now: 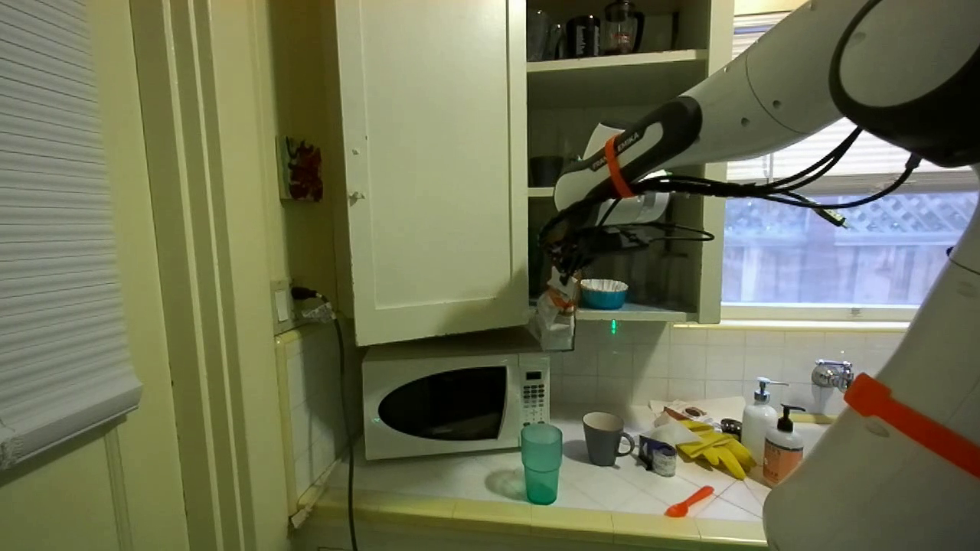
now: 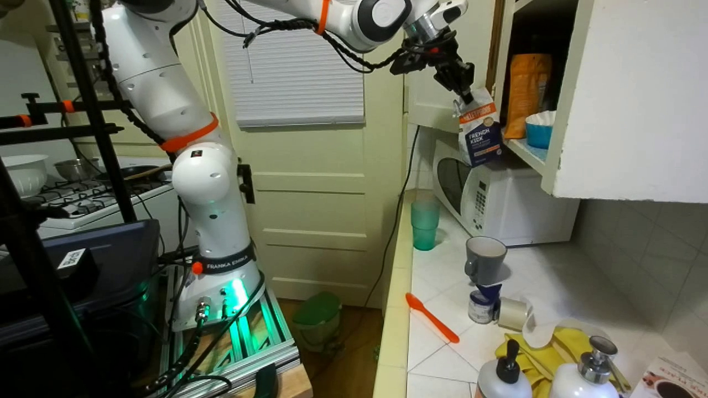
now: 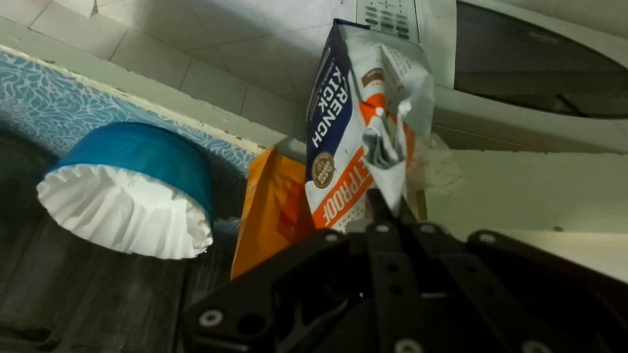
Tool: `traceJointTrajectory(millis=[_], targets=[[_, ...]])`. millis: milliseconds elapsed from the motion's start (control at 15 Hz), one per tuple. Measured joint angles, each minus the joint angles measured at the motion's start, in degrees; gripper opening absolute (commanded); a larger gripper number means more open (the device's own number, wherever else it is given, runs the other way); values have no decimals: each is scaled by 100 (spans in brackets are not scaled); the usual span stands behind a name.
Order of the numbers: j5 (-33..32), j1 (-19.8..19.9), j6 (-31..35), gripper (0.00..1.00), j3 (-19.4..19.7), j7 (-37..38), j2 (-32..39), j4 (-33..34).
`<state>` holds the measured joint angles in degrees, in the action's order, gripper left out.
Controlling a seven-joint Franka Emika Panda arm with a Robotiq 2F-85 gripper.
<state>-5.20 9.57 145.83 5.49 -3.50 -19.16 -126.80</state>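
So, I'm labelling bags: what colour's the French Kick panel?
Dark blue panel, clearest in the wrist view.

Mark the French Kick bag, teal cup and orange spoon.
French Kick bag [image 2: 481,131], in an exterior view: printed front.
Teal cup [image 1: 541,464], in an exterior view: side wall.
Orange spoon [image 2: 435,321], in an exterior view: handle.

White arm [image 2: 213,190], orange bands [image 2: 189,135], black cables [image 2: 287,24], black fingers [image 3: 385,247], silver screws [image 3: 211,318]

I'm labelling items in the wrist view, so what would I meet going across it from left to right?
Blue bowl with white fluted paper inside, orange pouch, French Kick bag, dark microwave window.
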Motion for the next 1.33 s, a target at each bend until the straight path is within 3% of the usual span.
traceJointTrajectory(millis=[867, 1333], targets=[[19, 55, 40, 1, 276, 238, 6, 601], [58, 57, 590, 1, 459, 199, 462, 852]])
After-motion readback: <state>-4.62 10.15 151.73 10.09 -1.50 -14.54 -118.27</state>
